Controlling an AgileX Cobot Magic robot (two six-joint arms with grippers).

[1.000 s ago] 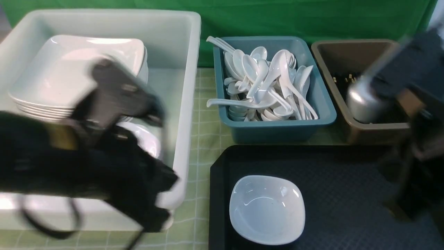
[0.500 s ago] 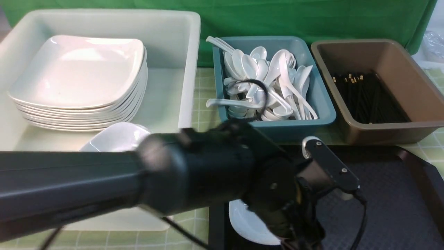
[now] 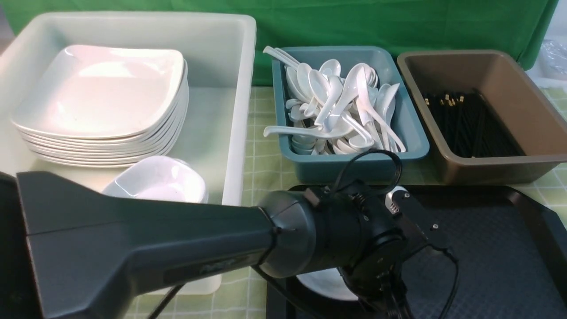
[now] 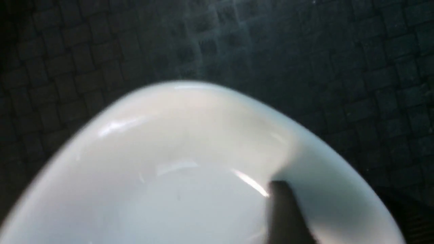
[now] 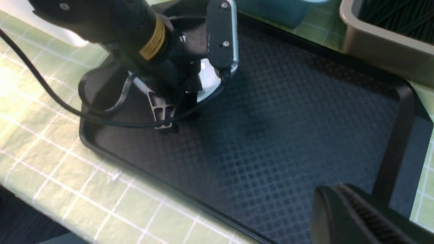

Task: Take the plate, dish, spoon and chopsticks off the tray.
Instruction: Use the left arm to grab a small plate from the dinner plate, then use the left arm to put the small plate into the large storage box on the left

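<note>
The dish (image 3: pixel 321 283), small and bluish-white, sits at the near left of the black tray (image 3: pixel 487 248). My left arm reaches across from the left and covers most of it. The left gripper (image 5: pixel 178 118) points down over the dish (image 5: pixel 207 79). One dark finger (image 4: pixel 284 213) is inside the dish (image 4: pixel 169 162) near its rim and another stands outside it. How tightly they hold the rim does not show. My right gripper (image 5: pixel 339 203) hovers shut and empty above the tray's near right corner. No plate, spoon or chopsticks show on the tray.
A white tub (image 3: pixel 241 88) at the back left holds a stack of plates (image 3: pixel 97 93) and small dishes (image 3: pixel 159 179). Behind the tray a teal tub (image 3: pixel 416 146) is full of spoons. A brown tub (image 3: pixel 522 102) holds black chopsticks (image 3: pixel 469 124). Green checked cloth covers the table.
My left arm swung from over the white tub to the tray and came down over the dish. The right arm drew back from the brown tub, out of the front view.
</note>
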